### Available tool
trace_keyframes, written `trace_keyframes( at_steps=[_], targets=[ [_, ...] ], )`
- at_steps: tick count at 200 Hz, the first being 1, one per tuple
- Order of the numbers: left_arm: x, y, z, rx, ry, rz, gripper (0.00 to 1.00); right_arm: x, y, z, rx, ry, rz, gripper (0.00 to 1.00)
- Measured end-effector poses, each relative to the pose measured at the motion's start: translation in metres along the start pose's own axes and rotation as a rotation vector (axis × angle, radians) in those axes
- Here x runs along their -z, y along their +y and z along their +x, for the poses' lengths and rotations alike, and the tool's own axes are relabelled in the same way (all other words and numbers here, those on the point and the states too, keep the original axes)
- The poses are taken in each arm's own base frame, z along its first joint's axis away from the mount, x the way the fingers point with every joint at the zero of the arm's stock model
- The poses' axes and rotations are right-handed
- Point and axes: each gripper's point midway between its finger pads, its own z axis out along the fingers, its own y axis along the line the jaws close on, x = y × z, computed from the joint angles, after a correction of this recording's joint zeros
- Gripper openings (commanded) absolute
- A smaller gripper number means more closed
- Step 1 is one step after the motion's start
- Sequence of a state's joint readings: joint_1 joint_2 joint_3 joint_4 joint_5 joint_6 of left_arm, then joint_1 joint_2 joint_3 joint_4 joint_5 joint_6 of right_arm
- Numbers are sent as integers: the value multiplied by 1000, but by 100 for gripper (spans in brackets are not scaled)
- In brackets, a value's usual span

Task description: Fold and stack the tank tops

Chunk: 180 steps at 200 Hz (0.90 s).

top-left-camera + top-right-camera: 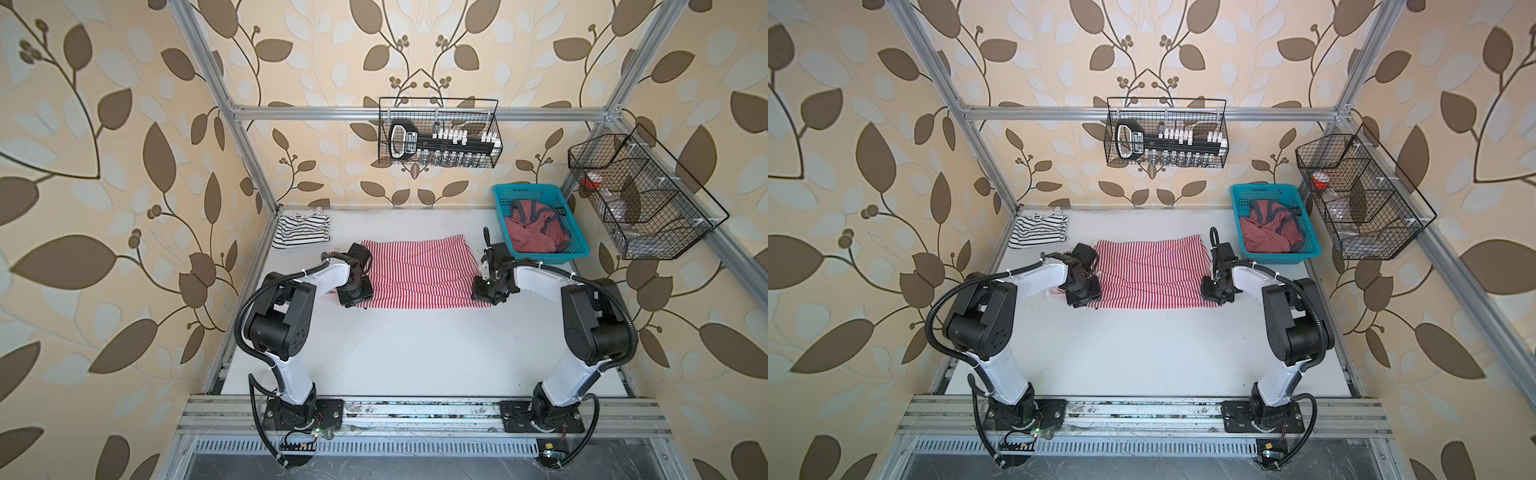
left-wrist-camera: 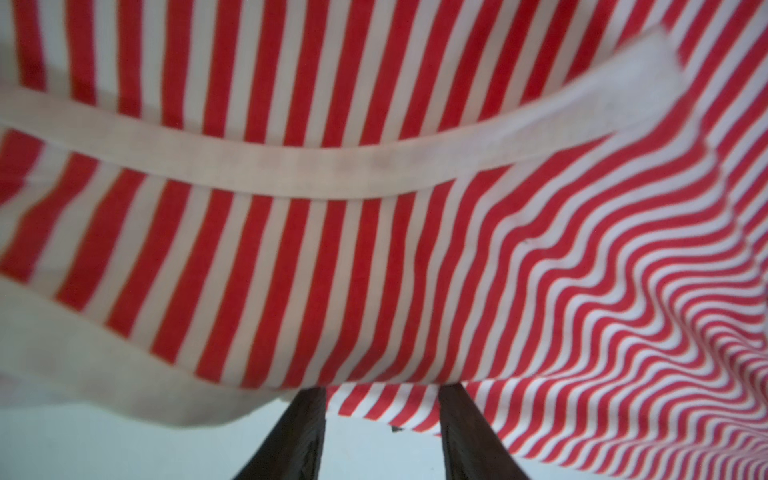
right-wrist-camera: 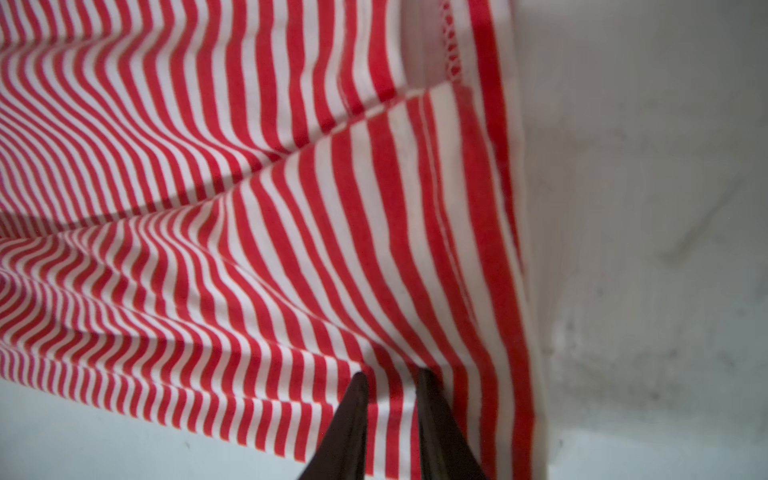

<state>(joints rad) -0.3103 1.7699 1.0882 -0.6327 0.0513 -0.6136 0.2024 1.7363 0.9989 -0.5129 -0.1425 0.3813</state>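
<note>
Your left gripper [image 2: 382, 390] stands with its fingers parted at the near left edge of the white tank top with thin red stripes [image 1: 419, 274], cloth draped over the tips. Your right gripper [image 3: 392, 376] stands slightly open at that top's near right edge. The top lies spread across the white table [image 1: 415, 353]. The white tank top with bold black stripes [image 1: 302, 230] lies in the far left corner, apart.

teal basket [image 1: 552, 255]: pink-grey cloth [image 1: 536, 230] inside | rear wire basket [image 1: 473, 118]: black-and-white tool [image 1: 453, 146] | side wire basket [image 1: 665, 232]: far right
</note>
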Motion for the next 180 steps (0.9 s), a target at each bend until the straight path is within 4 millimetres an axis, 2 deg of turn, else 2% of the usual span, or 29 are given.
trace_keyframes(
  at_steps=[45,62,75,94,116,129,150,180],
  targets=[
    [13,13,31,-26,71,-56,50,10,-1,36,8,47,30,30],
    [26,13,32,-28,67,-55,51,19,-6,45,-1,72,50,35],
    [44,6,24,-35,39,-37,56,30,-4,41,-6,65,48,38],
    [75,-15,-6,-61,-59,10,58,54,7,8,-8,-8,8,39],
    [111,-41,-49,-88,-182,68,58,88,21,-53,-4,-144,-50,40],
    [122,-50,-77,-83,-226,87,58,101,28,-88,5,-201,-76,39],
    [113,-50,-123,-44,-246,79,57,99,32,-131,15,-236,-93,40],
    [62,-46,-168,7,-191,60,54,59,27,-164,4,-182,-83,39]
  ],
)
